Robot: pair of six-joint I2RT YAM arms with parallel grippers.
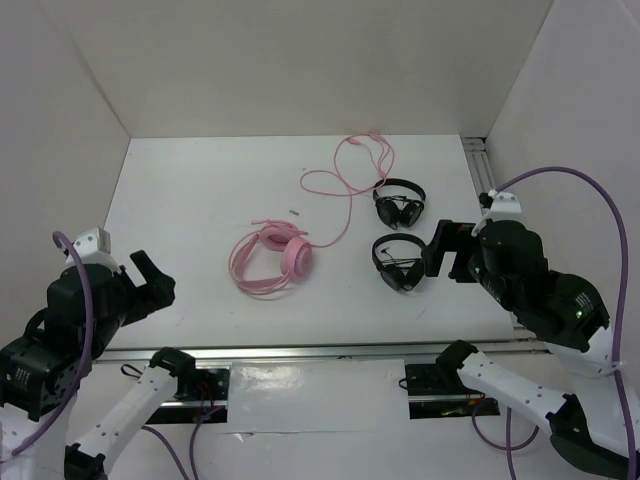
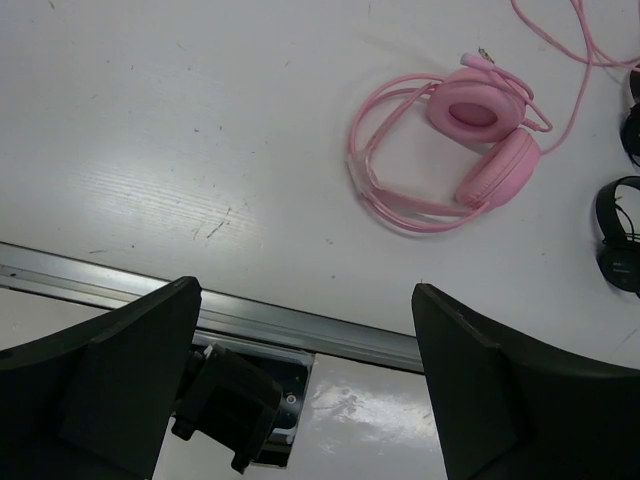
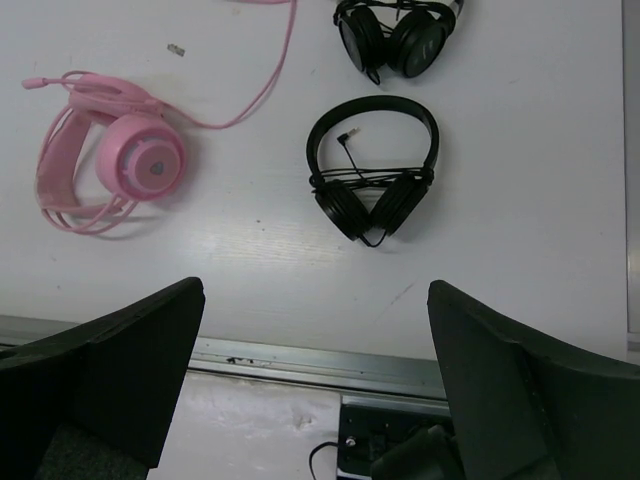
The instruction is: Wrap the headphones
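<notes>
The pink headphones (image 1: 272,258) lie flat on the white table near the middle, earcups to the right. They also show in the left wrist view (image 2: 450,150) and the right wrist view (image 3: 110,160). Their long pink cord (image 1: 345,175) trails loose toward the back of the table in loops. My left gripper (image 1: 150,283) is open and empty at the near left, well short of the headphones. My right gripper (image 1: 445,250) is open and empty at the right, beside the black headphones.
Two smaller black headphones lie right of the pink ones: one nearer (image 1: 397,262) with its cord wound, one farther back (image 1: 401,203). A metal rail (image 1: 320,350) runs along the near table edge. White walls enclose the table.
</notes>
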